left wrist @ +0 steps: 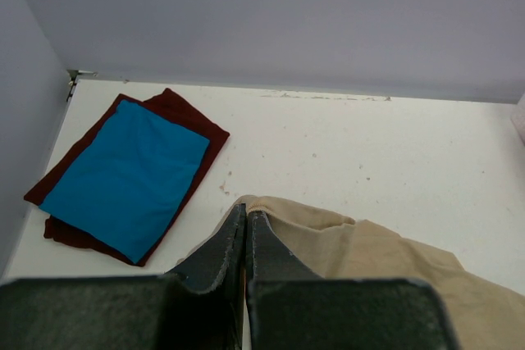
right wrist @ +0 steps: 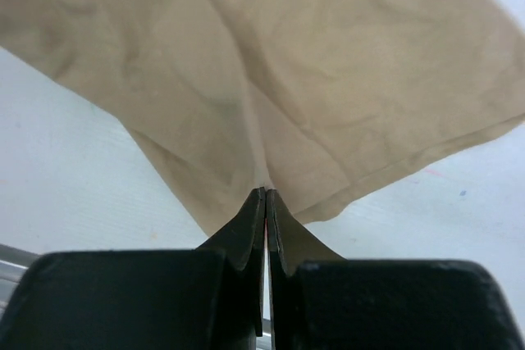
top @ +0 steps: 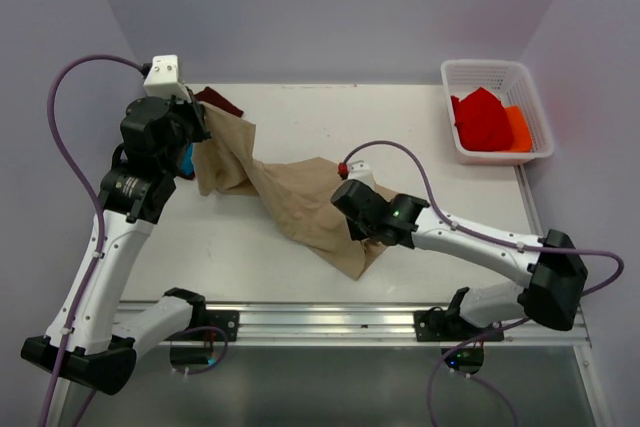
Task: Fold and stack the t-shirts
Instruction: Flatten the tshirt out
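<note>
A tan t-shirt [top: 290, 197] hangs stretched between my two grippers, from the back left down to the middle front of the table [top: 300, 117]. My left gripper [left wrist: 246, 212] is shut on one edge of the tan t-shirt [left wrist: 369, 252], raised above the table. My right gripper [right wrist: 266, 192] is shut on a fold of the same tan t-shirt [right wrist: 328, 63], whose loose end trails past it. At the back left corner a folded blue t-shirt [left wrist: 123, 174] lies flat on a folded maroon t-shirt [left wrist: 176, 112]. From above, only parts of the maroon and blue t-shirts show behind the left arm.
A white basket [top: 497, 72] stands at the back right, holding a red cloth [top: 483, 122] and an orange cloth [top: 518, 127]. A metal rail [top: 330, 322] runs along the near table edge. Walls close off the back and left sides.
</note>
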